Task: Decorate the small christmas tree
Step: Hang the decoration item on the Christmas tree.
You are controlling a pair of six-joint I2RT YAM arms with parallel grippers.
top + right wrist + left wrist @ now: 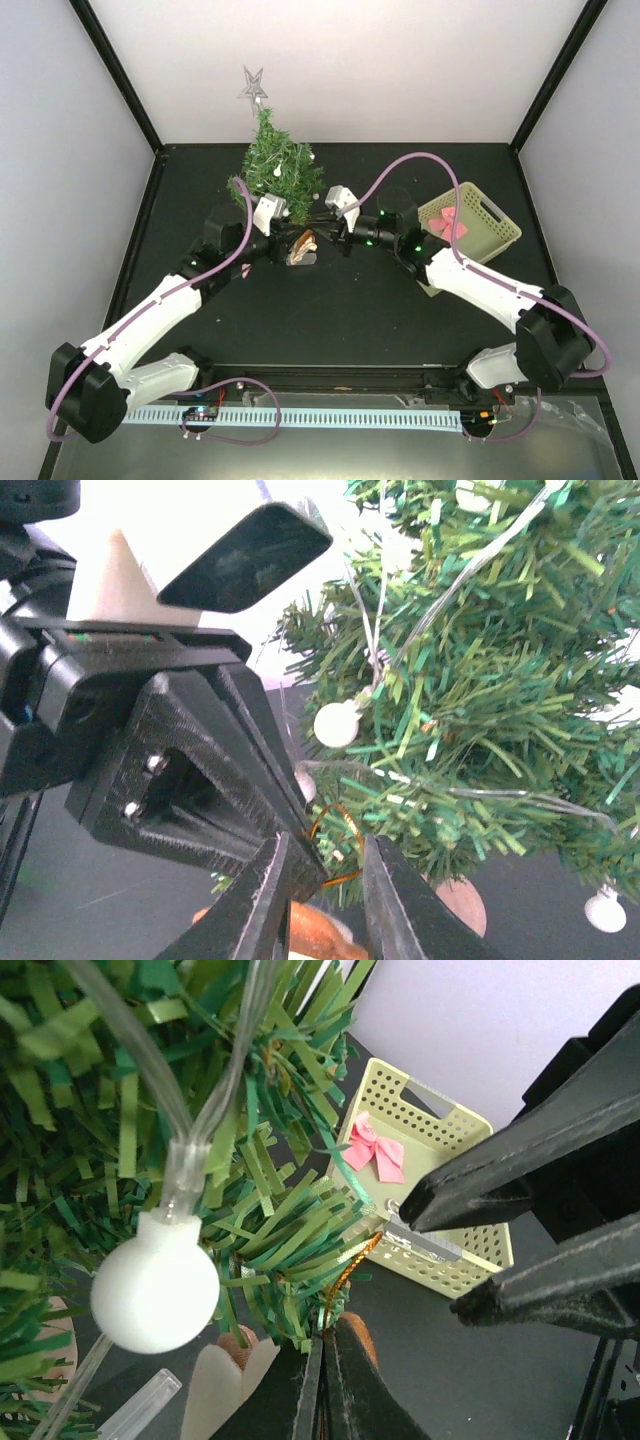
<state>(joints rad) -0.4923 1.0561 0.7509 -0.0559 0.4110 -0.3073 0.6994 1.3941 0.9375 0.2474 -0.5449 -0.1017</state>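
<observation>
While the left gripper (322, 1345) pinches the gold loop (347, 1260) just in front of the small christmas tree (280, 170), the right gripper (325, 855), fingers (400, 905) slightly parted beside it, should hook the loop well onto a low branch tip (405, 805).

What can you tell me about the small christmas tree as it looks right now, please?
The small christmas tree stands upright at the back of the black table, conical, with green strip-like needles that look plastic. A silver star tops it; a clear wire with round white bulbs runs through its branches. The left gripper and right gripper meet beside its lowest branches.
</observation>
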